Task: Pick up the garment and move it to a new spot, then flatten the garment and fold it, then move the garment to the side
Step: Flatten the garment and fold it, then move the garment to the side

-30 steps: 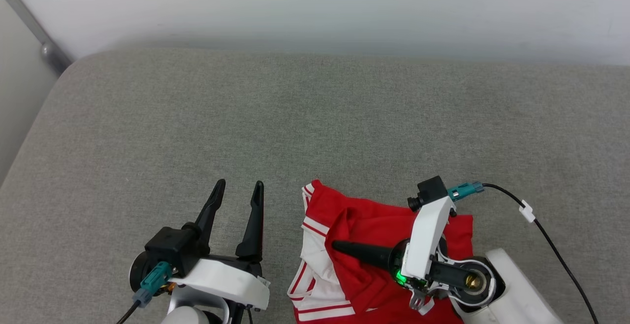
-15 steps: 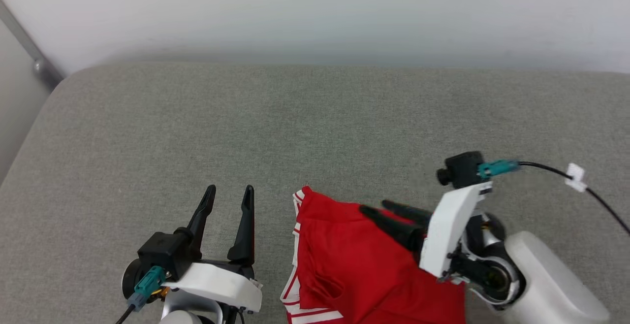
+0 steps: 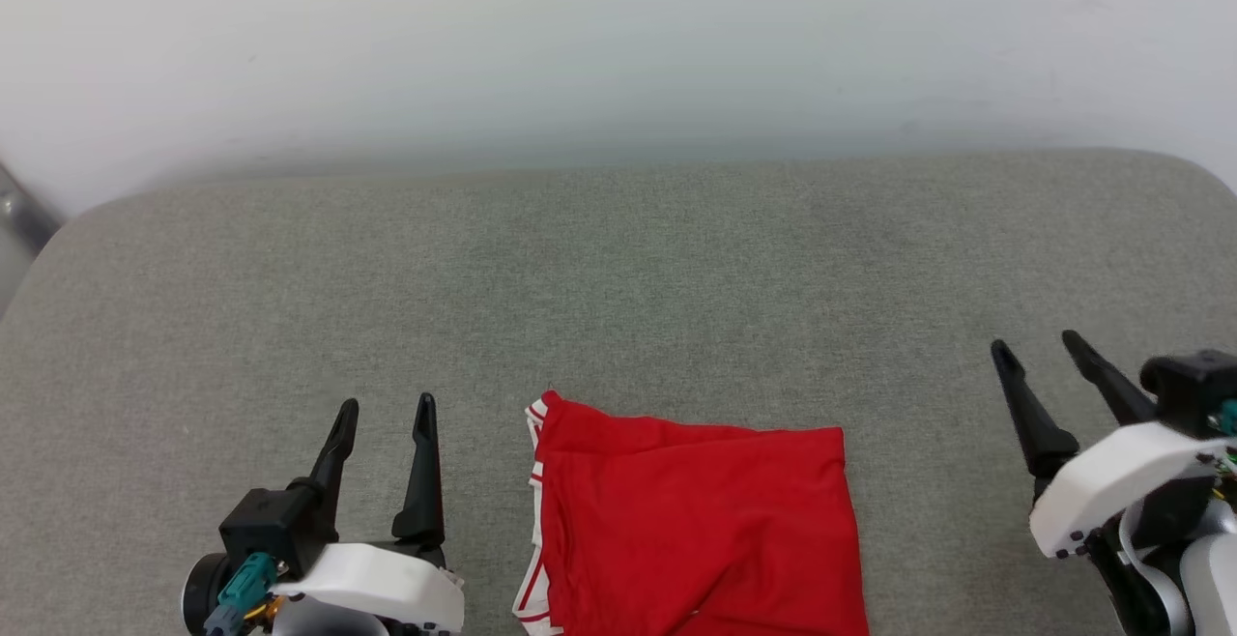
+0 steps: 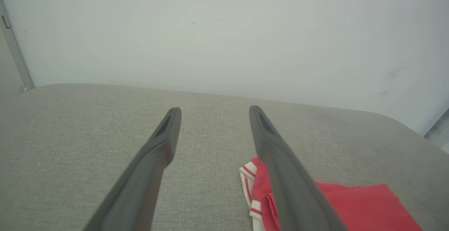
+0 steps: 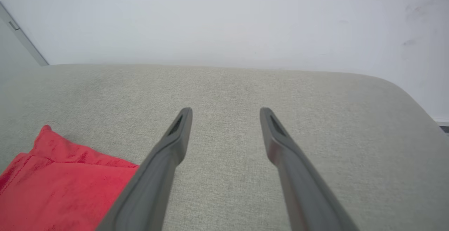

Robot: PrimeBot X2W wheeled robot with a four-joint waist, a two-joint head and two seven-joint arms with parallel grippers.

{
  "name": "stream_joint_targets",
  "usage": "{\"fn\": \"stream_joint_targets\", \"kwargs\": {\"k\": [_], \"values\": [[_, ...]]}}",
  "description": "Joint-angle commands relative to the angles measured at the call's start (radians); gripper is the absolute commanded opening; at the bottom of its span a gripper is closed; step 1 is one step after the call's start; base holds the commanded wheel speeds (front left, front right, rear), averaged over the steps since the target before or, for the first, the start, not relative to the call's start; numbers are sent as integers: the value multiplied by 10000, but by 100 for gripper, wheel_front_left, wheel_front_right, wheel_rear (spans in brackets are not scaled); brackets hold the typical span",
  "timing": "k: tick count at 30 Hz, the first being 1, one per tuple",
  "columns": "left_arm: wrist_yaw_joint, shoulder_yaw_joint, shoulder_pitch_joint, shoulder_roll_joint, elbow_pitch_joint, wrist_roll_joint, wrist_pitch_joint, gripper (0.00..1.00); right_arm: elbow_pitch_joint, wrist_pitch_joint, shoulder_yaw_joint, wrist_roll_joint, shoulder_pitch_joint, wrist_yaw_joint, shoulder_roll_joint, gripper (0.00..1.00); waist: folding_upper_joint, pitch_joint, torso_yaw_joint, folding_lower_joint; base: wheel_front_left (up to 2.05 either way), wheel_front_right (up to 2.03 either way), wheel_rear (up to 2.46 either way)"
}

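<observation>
Grey woven upholstery (image 3: pixel 618 269) forms the work surface, with rounded far corners, and it ends at a plain white wall (image 3: pixel 618 37). At the far left, a grey metal frame strip (image 4: pixel 15 59) runs up beside the wall.

1. Garment position: the garment (image 3: pixel 696 520) lies folded into a compact red rectangle at the near edge of the surface, between my two grippers. Its striped red-and-white trim (image 3: pixel 533 443) shows along the side facing my left gripper. The near end of the garment is cut off by the bottom of the head view.

2. Left gripper (image 3: pixel 386 403): fingers spread apart, holding nothing, positioned just beside the trimmed edge without touching it. In the left wrist view, the right-hand finger overlaps the trimmed corner.

3. Right gripper (image 3: pixel 1034 342): fingers spread apart, holding nothing, positioned well apart from the garment's plain red edge.

4. Obstructions: bare upholstery lies ahead of both sets of fingertips up to the wall.
</observation>
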State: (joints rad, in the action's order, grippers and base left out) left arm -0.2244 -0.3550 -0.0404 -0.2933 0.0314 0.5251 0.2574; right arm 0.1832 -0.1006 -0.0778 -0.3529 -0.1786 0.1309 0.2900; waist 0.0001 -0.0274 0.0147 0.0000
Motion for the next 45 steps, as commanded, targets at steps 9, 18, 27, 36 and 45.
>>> {"fn": "stream_joint_targets", "kwargs": {"k": [9, 18, 27, 36, 45], "values": [[-300, 257, 582, -322, -79, 54, 1, 100, -1798, 1269, 939, 1192, 1805, -4, -1066, 100, -1, 303, 93, 0, 0, 0, 0], [-580, 520, 1160, -643, -333, 112, -31, 100, -2380, 1245, 971, 1332, 2542, -4, -1517, 100, -1, 453, 53, 0, 0, 0, 0], [-520, 407, 1103, -813, -510, -71, -22, 100, -2611, 1066, 1026, 1437, 2650, -4, -1585, 100, -1, 529, 97, 0, 0, 0, 0], [-566, 405, 975, -932, -571, -222, 4, 100, -2193, -315, 1408, 230, 2494, -4, -1419, 100, -1, 450, 121, 0, 0, 0, 0], [-541, 496, 870, -832, -710, -241, 38, 100, -1154, -4603, 3290, -1262, 2097, -2, -409, 100, -1, 371, -139, 0, 0, 0, 0]]}}
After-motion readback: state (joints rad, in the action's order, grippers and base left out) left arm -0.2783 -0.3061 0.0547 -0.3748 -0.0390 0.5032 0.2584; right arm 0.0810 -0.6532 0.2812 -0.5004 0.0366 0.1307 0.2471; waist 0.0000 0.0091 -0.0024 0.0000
